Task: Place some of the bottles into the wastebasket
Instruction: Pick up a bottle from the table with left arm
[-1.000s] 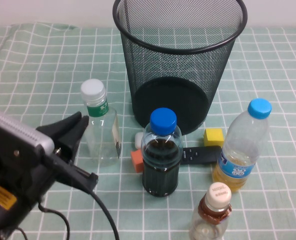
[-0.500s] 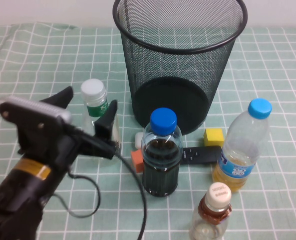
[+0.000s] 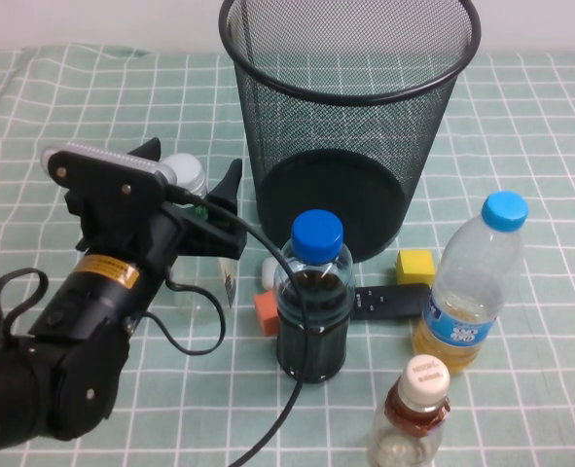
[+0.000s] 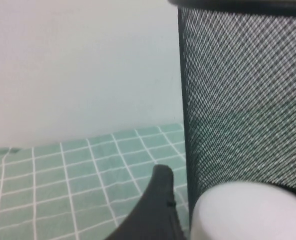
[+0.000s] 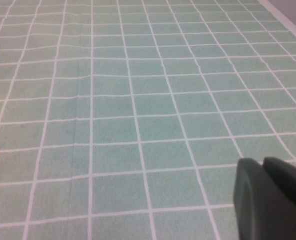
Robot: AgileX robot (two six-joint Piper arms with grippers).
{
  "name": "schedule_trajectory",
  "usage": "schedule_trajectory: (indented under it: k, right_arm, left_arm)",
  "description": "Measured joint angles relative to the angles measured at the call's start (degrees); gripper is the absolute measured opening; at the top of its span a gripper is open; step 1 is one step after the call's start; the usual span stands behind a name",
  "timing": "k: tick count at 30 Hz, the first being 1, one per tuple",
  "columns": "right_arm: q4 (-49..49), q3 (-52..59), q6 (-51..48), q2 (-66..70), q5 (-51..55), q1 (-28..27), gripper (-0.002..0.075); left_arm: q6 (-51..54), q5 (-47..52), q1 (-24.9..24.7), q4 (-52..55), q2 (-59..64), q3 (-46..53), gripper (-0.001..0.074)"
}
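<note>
Fingers of the left gripper [image 3: 192, 178] spread wide to either side of the white-capped bottle [image 3: 182, 172], not closed on it.

Arm and camera housing cover most of that squarish bottle: only its cap, a sliver of green neck label and part of its clear body show between and below the jaws. In the left wrist view one dark finger [image 4: 155, 210] stands beside the blurred cap [image 4: 248, 212], the other finger is cut off, and the wastebasket [image 3: 350, 126] rises just beyond the jaws. The cream-capped bottle [image 3: 413, 409], cut off below, stands well apart from them, past the dark-liquid bottle [image 3: 312, 297]. The right gripper [image 5: 273, 200] shows only at one corner of its own view, fingers together, over the checked cloth [image 5: 137, 100].
</note>
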Motion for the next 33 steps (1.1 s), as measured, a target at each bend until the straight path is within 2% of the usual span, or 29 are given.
schedule_trajectory:
  k: [5, 7, 12, 17, 23, 25, 27, 30, 33]
  right_arm:
    - [0.0, 0.0, 0.0, 0.0, 0.0, 0.0, -0.0007]
    - [0.0, 0.0, 0.0, 0.0, 0.0, 0.0, -0.0007]
    - [0.0, 0.0, 0.0, 0.0, 0.0, 0.0, -0.0007]
    - [0.0, 0.0, 0.0, 0.0, 0.0, 0.0, -0.0007]
    - [0.0, 0.0, 0.0, 0.0, 0.0, 0.0, -0.0007]
    - [0.0, 0.0, 0.0, 0.0, 0.0, 0.0, -0.0007]
    - [0.0, 0.0, 0.0, 0.0, 0.0, 0.0, -0.0007]
    - [0.0, 0.0, 0.0, 0.0, 0.0, 0.0, -0.0007]
    - [0.0, 0.0, 0.0, 0.0, 0.0, 0.0, -0.0007]
  left_arm:
    - [-1.6, 0.0, 2.18, 0.26, 2.72, -0.14, 0.0634]
    - [-4.35, -0.12, 3.33, 2.34, 3.6, -0.14, 0.0606]
    - [-11.81, -0.84, 5.17, 11.93, 5.12, -0.34, 0.0454]
    - [-12.48, -0.72, 5.31, 12.48, 6.04, -0.71, 0.0324]
    - [-11.67, 5.26, 5.35, 11.88, 5.26, -3.15, 0.0326]
    - [-9.11, 12.12, 5.35, 11.39, 2.66, -4.31, 0.0326]
    - [-4.78, 23.08, 5.45, 10.15, -1.41, -6.18, 0.0326]
    - [0.51, 43.29, 6.95, 8.42, -7.88, -12.47, 0.0326]
    - [1.47, 64.58, 9.98, 8.06, -12.22, -22.73, 0.0326]
